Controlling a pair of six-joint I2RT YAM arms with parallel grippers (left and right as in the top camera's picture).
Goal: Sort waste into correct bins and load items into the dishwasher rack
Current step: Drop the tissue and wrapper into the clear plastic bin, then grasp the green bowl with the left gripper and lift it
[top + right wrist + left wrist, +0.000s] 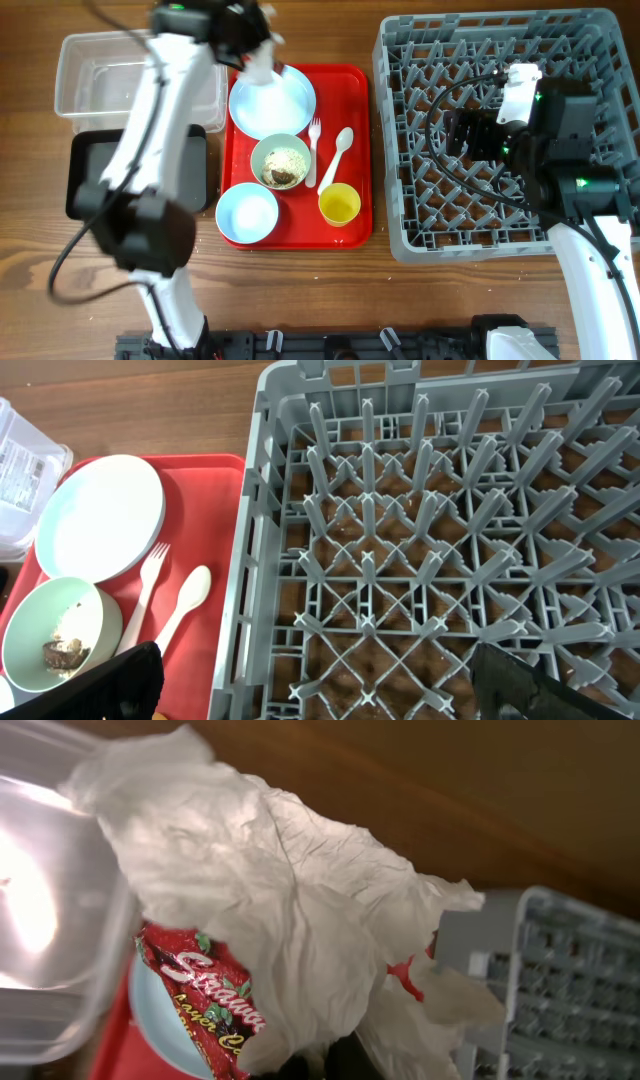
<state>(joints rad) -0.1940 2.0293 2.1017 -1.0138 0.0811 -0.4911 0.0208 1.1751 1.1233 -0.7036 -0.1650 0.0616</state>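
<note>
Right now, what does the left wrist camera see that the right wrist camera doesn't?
Only the left wrist: crumpled white paper and a red wrapper, filling the view. Only the right wrist: white fork, spoon and pale green bowl with leftovers. Both: grey rack, light blue plate, red tray.

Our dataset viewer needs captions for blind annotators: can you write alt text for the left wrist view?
Crumpled white paper and a red printed wrapper hang close to the camera, filling most of the frame. Behind them lie a light blue plate, a clear tub at left and a grey rack at right.
</note>
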